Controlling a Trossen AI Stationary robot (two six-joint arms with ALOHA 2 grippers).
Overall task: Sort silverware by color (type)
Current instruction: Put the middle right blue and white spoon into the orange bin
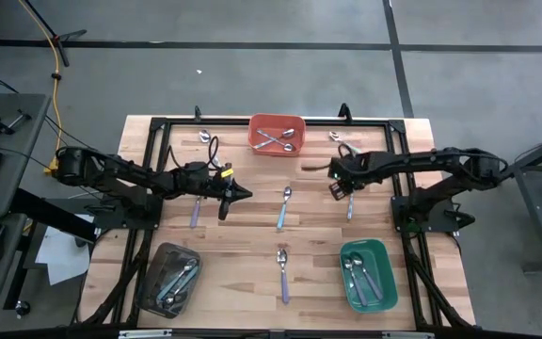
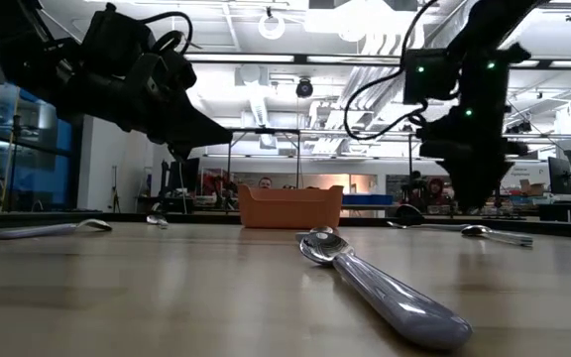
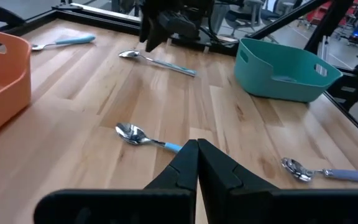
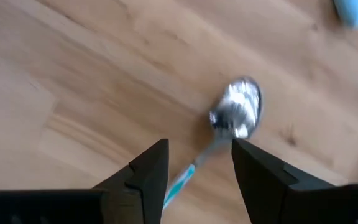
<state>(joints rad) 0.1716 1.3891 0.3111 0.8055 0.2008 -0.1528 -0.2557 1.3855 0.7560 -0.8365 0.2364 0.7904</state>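
Note:
My right gripper (image 1: 339, 185) hangs open just above a light-blue-handled spoon (image 1: 350, 203) right of the table's middle. In the right wrist view its fingers (image 4: 201, 149) stand on either side of that spoon's neck (image 4: 211, 144), behind the shiny bowl (image 4: 238, 107), without touching it. My left gripper (image 1: 237, 195) is shut and points toward the table's right, above the wood left of the middle. Just past its tips (image 3: 197, 148) another light-blue-handled spoon (image 3: 143, 136) lies flat. A lavender-handled spoon (image 1: 283, 274) lies near the front edge.
An orange tray (image 1: 277, 134) with spoons stands at the far edge, a grey tray (image 1: 170, 280) front left and a teal tray (image 1: 365, 274) front right, both holding spoons. More spoons lie loose: a lavender one (image 1: 196, 213) under the left arm, others far left (image 1: 204, 137) and far right (image 1: 343, 141).

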